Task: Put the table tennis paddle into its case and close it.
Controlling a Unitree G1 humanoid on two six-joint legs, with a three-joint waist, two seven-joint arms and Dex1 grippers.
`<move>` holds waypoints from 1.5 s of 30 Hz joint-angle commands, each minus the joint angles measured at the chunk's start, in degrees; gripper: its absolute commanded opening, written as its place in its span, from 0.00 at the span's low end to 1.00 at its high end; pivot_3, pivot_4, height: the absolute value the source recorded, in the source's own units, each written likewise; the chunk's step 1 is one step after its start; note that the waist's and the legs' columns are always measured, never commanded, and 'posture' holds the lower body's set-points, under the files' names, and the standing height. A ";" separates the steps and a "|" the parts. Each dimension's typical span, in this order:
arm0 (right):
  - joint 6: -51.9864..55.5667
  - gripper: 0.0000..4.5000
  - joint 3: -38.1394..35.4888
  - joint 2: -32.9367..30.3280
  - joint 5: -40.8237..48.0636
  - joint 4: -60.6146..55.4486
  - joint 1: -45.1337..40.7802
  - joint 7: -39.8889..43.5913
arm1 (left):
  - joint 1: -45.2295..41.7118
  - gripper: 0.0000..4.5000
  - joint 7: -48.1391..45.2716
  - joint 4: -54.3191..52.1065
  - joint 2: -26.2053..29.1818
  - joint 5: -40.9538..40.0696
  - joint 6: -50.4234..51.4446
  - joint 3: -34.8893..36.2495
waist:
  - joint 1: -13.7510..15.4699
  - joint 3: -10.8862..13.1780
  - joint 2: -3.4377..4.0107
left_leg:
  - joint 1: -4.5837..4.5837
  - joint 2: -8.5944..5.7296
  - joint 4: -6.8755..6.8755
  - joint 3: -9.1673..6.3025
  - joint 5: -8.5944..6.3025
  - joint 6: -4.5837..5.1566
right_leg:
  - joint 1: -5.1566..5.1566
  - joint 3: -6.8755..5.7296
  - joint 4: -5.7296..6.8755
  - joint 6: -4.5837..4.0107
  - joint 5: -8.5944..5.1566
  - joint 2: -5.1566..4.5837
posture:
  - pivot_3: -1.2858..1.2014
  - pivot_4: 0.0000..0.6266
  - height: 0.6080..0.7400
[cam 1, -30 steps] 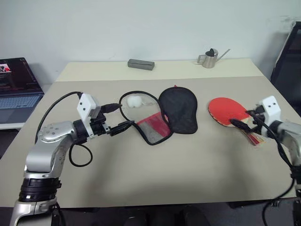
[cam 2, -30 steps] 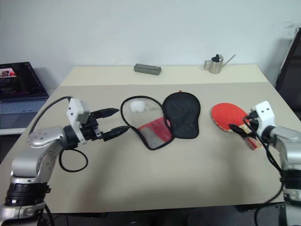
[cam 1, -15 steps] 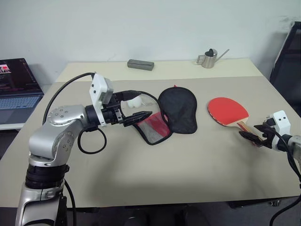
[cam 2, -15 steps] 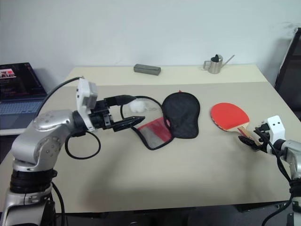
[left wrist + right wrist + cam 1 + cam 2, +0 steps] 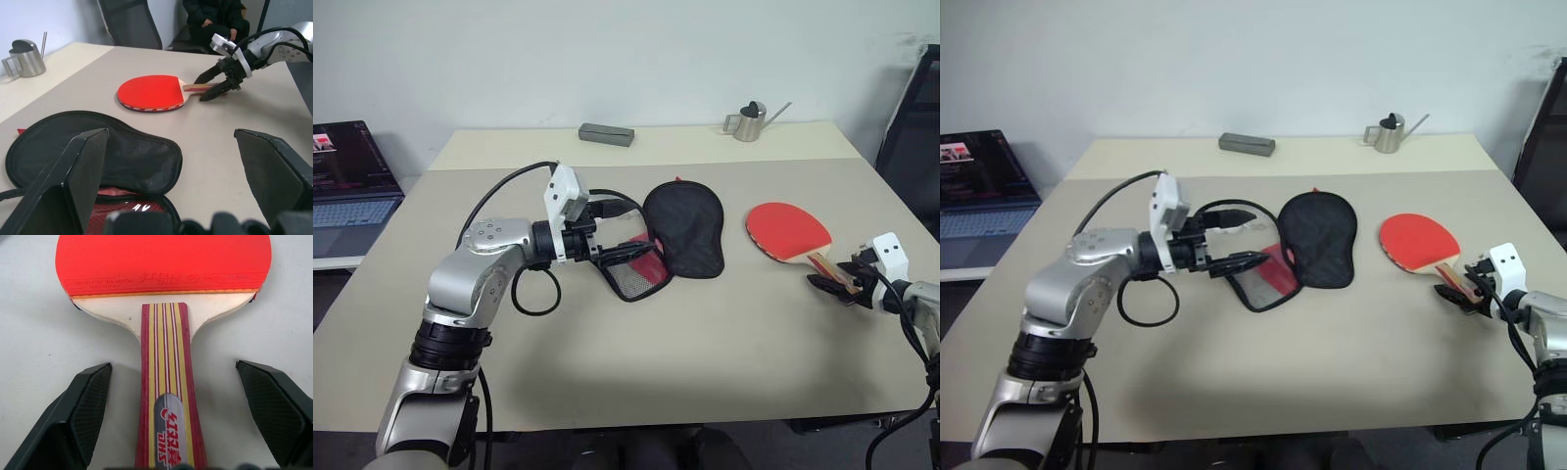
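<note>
Fingers (image 5: 83, 416) of our right gripper (image 5: 837, 284) stand spread wide, one on each side of the striped handle of the table tennis paddle (image 5: 788, 230), with a clear gap to the wood on both sides; nothing is grasped. We read this as the approach to the first pick, not yet a grip. The paddle lies flat, red face up, toward the right edge of the tabletop (image 5: 705, 362), its handle pointing to the near right corner.

Our left gripper (image 5: 625, 235) is likewise spread and empty. It points along the tabletop toward the right and hovers over the left part of the case (image 5: 685, 230), at the red and mesh side, but we cannot tell whether it touches the fabric. The case lies at the middle of the tabletop, unzipped and folded open, its black side to the right, well apart from the paddle.

Progress is therefore at the start: no step of the task is complete. Remaining, in our judgement: grasp the handle, hold the case open, insert the paddle, close the zip.

Beyond, near the far edge, stand a grey block (image 5: 606, 133) and a small metal can (image 5: 751, 121).
</note>
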 commanded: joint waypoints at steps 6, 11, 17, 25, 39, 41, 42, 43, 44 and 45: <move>-3.24 0.66 1.26 1.54 -1.87 2.85 -2.22 -1.27 | -0.60 1.00 -1.17 -0.46 0.70 1.16 -1.69 1.10 | -0.39 0.00 0.00 | 0.01 0.01 0.01 0.01 0.00 0.00 | 0.00 0.00 0.01 0.00 0.00 0.00 | 0.52 0.24 1.00; -4.46 0.34 1.69 2.18 -3.05 3.65 -2.24 -3.41 | 1.45 1.00 -1.21 -0.35 3.15 1.74 -2.31 3.25 | -0.64 -0.02 -0.04 | 0.06 0.01 0.05 0.01 0.00 0.00 | 0.07 0.02 0.01 0.05 0.03 0.00 | 0.52 0.24 1.00; -3.31 0.26 -0.23 3.24 -2.89 0.89 -2.16 -9.03 | 4.90 1.00 -0.21 0.87 7.27 2.63 -3.82 7.46 | -0.78 0.03 -0.25 | 0.38 -0.01 0.10 -0.04 -0.08 0.19 | 0.41 0.09 0.00 0.13 0.13 0.01 | 0.52 0.24 1.00; 2.66 0.26 -2.76 1.49 0.40 -9.47 -2.89 -9.69 | 8.68 1.00 2.49 1.31 8.96 2.84 -4.24 12.19 | -0.40 0.14 -0.25 | 0.64 -0.02 -0.04 -0.09 -0.10 0.22 | 0.55 0.15 -0.01 0.16 0.14 -0.01 | 0.52 0.24 1.00; 27.80 0.26 1.05 13.89 9.35 -42.53 -5.37 -20.89 | 10.92 1.00 4.25 3.58 10.43 3.06 -6.31 16.31 | -0.32 0.15 -0.22 | -0.06 0.01 -0.03 -0.19 -0.04 0.11 | -0.15 0.17 -0.05 0.13 0.13 -0.03 | 0.52 0.24 1.00; 30.12 0.26 3.19 17.15 8.15 -43.39 -6.67 -24.38 | 11.12 1.00 4.32 3.63 10.48 3.09 -6.62 16.43 | -0.34 0.16 -0.22 | -0.04 0.02 -0.03 -0.19 -0.05 0.12 | -0.15 0.18 -0.03 0.13 0.13 -0.03 | 0.52 0.24 1.00; 30.88 0.26 4.04 18.26 7.74 -43.60 -7.03 -25.48 | 11.26 1.00 4.34 3.50 10.48 3.10 -6.71 16.46 | -0.33 0.16 -0.22 | -0.04 0.02 -0.03 -0.20 -0.05 0.12 | -0.16 0.18 -0.02 0.13 0.13 -0.03 | 0.52 0.24 1.00; 31.50 0.26 5.12 19.34 7.11 -43.76 -7.27 -26.66 | 11.43 1.00 4.39 3.33 10.46 3.03 -6.73 16.57 | -0.31 0.16 -0.22 | -0.04 0.02 -0.04 -0.21 -0.04 0.11 | -0.17 0.17 -0.02 0.13 0.13 -0.03 | 0.52 0.24 1.00; 31.80 0.26 6.08 20.03 6.54 -43.83 -7.36 -27.41 | 11.56 1.00 4.47 3.20 10.43 2.99 -6.79 16.67 | -0.30 0.16 -0.22 | -0.06 0.01 -0.04 -0.23 -0.04 0.10 | -0.19 0.16 -0.02 0.13 0.13 -0.03 | 0.52 0.24 1.00; 31.47 0.26 7.32 21.03 5.56 -43.12 -7.51 -28.43 | 11.72 1.00 4.70 3.08 10.34 2.98 -6.91 16.86 | -0.25 0.16 -0.22 | -0.07 0.00 -0.04 -0.22 -0.03 0.08 | -0.20 0.16 -0.03 0.13 0.13 -0.03 | 0.52 0.24 1.00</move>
